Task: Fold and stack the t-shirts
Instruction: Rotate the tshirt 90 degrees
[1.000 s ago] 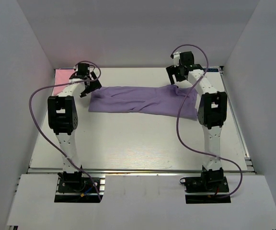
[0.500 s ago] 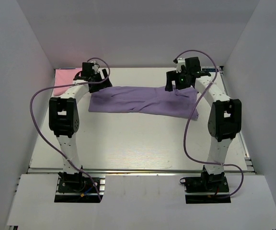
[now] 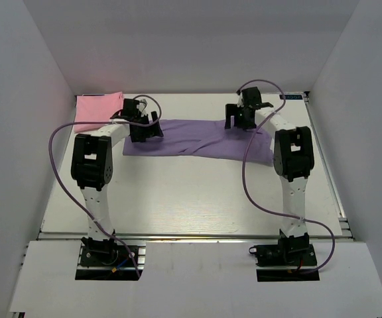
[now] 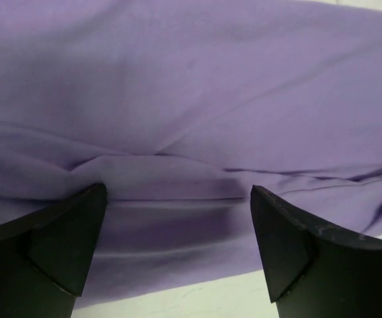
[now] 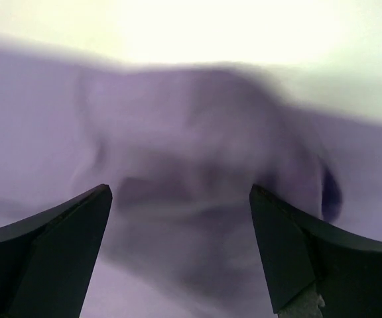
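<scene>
Item 1. The lavender t-shirt (image 3: 204, 138) lies as a long, flattened band across the far half of the desk (image 3: 191, 192). It runs from just beside the left arm's wrist to near the right edge. Its near edge is roughly straight at the left and dips toward the near edge at the right end. Creases run lengthwise through the cloth.

Item 2. The pink t-shirt (image 3: 98, 109) sits in the far left corner, close against the left wall (image 3: 18, 99), apart from the lavender one.

Item 3. The left tool (image 3: 144, 129) is over the left end of the lavender t-shirt. In the left wrist view the left tool (image 4: 178, 192) has its jaws apart, with wrinkled lavender t-shirt (image 4: 197, 86) cloth spanning the gap. The shirt's border and a strip of white desk show just below the fingertips. Whether the fingertips touch the cloth cannot be told.

Item 4. The right tool (image 3: 241, 119) is at the far edge of the shirt toward its right end. In the right wrist view the right tool (image 5: 180, 191) has its jaws likewise apart over the lavender t-shirt (image 5: 197, 132). That view is blurred, so contact cannot be told.

Item 5. Room for moving: white desk surface runs from the shirt's near edge down to the near edge of the desk, crossed only by the two arms. The left cable (image 3: 55, 165) bows out toward the left edge. The right cable (image 3: 254, 192) hangs beside the right arm. Walls close the left, far and right sides.
</scene>
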Robot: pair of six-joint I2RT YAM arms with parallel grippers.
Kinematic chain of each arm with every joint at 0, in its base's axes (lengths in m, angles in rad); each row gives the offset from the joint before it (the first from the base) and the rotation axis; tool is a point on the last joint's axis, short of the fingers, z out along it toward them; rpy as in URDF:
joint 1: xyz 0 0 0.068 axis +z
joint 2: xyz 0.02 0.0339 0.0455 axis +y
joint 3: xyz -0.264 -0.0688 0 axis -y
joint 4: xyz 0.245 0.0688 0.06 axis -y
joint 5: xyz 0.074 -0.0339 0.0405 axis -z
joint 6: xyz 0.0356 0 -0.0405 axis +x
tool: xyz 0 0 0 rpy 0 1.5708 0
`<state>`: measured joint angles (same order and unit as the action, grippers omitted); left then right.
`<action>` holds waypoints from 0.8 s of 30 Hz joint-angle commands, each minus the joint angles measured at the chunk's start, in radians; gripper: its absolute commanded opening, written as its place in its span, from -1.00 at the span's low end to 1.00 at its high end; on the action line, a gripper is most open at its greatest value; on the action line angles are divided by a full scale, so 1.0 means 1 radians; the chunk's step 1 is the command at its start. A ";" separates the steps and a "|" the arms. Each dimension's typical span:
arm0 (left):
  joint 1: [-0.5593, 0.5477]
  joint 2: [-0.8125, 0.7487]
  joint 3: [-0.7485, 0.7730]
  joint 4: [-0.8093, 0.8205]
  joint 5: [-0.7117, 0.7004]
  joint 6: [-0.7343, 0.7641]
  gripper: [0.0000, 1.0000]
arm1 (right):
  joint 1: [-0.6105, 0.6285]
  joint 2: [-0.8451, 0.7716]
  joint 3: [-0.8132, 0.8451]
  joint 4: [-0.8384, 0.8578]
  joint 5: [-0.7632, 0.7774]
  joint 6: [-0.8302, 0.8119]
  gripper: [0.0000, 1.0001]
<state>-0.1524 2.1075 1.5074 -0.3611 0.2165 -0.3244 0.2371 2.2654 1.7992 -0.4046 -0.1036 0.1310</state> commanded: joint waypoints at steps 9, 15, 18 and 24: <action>0.005 -0.133 -0.225 -0.042 -0.080 0.031 1.00 | -0.082 0.062 0.235 0.069 0.384 0.119 0.81; -0.019 -0.222 -0.381 -0.032 -0.031 -0.031 1.00 | -0.058 -0.023 0.184 -0.019 0.243 0.068 0.81; -0.065 -0.288 -0.493 -0.032 0.041 -0.082 1.00 | -0.030 -0.087 0.073 -0.066 0.199 0.076 0.81; -0.179 -0.492 -0.725 -0.140 0.141 -0.114 1.00 | 0.027 -0.159 -0.131 -0.114 0.249 0.131 0.81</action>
<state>-0.2680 1.6543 0.9012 -0.2699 0.2535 -0.3893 0.2409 2.1746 1.7424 -0.4789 0.1280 0.2317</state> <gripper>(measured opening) 0.993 0.904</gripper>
